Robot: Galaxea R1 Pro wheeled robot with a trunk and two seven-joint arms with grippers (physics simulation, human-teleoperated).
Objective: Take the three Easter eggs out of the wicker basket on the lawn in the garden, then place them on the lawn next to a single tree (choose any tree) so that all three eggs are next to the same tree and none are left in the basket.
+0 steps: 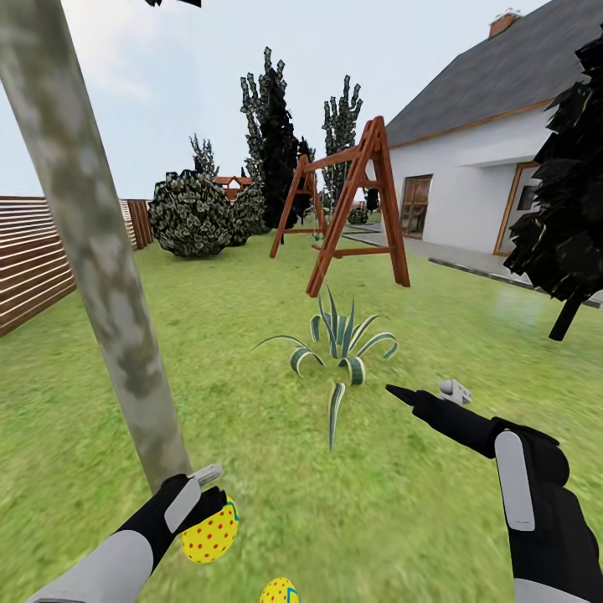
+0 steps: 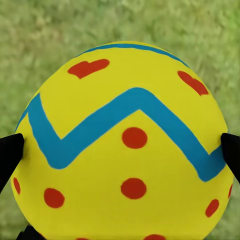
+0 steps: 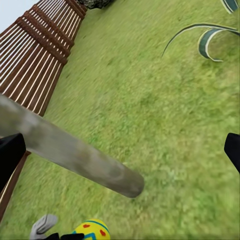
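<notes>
A yellow Easter egg with red dots and a blue zigzag is held just above the lawn, my left gripper shut on it with black fingertips pressing both sides. It hangs right beside the base of the pale mottled tree trunk. A second egg lies on the grass close by. My right gripper hovers open over the grass to the right, nothing between its fingers. In the right wrist view the trunk and the held egg show. The wicker basket is out of view.
A spiky striped plant grows just ahead of the right gripper. Farther off stand a wooden swing frame, round bushes, a slatted fence on the left, a white house and a dark cypress on the right.
</notes>
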